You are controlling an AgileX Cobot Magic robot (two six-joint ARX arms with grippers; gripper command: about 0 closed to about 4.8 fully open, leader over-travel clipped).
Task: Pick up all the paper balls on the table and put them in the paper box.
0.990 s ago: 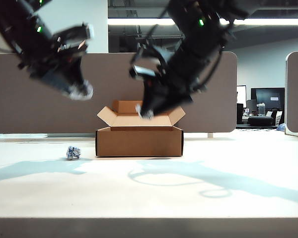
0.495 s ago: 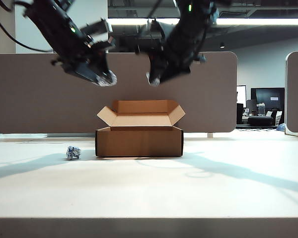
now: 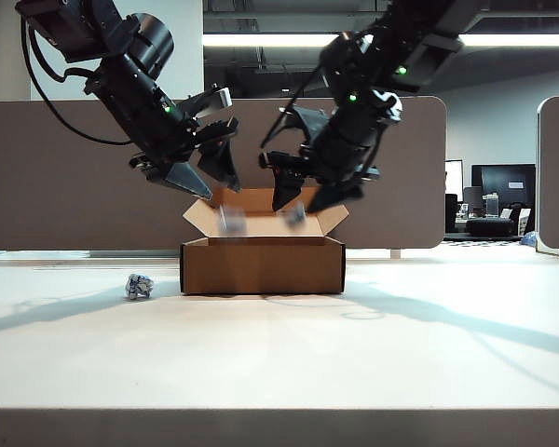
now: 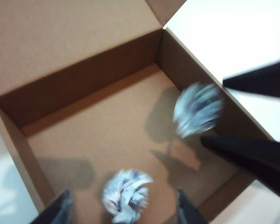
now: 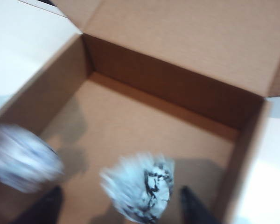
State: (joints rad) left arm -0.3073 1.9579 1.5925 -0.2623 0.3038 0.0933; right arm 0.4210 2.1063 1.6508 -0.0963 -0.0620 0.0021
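You see both falling paper balls only as motion smears: in the exterior view one pale streak (image 3: 229, 220) and another (image 3: 296, 215) blur against the paper box (image 3: 262, 265) flaps. The box walls hide its floor from that camera. In the left wrist view the left gripper (image 4: 122, 212) is cut off at the frame edge, only jaw tips showing; the right gripper (image 5: 120, 212) likewise in its own view. The print on the third ball (image 3: 139, 286), on the table just left of the box, is too small to read.

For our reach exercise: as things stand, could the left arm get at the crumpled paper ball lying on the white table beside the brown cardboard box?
Probably yes: the small crumpled paper ball lies alone on the table, left of the box, with the left gripper above, jaws open and empty.
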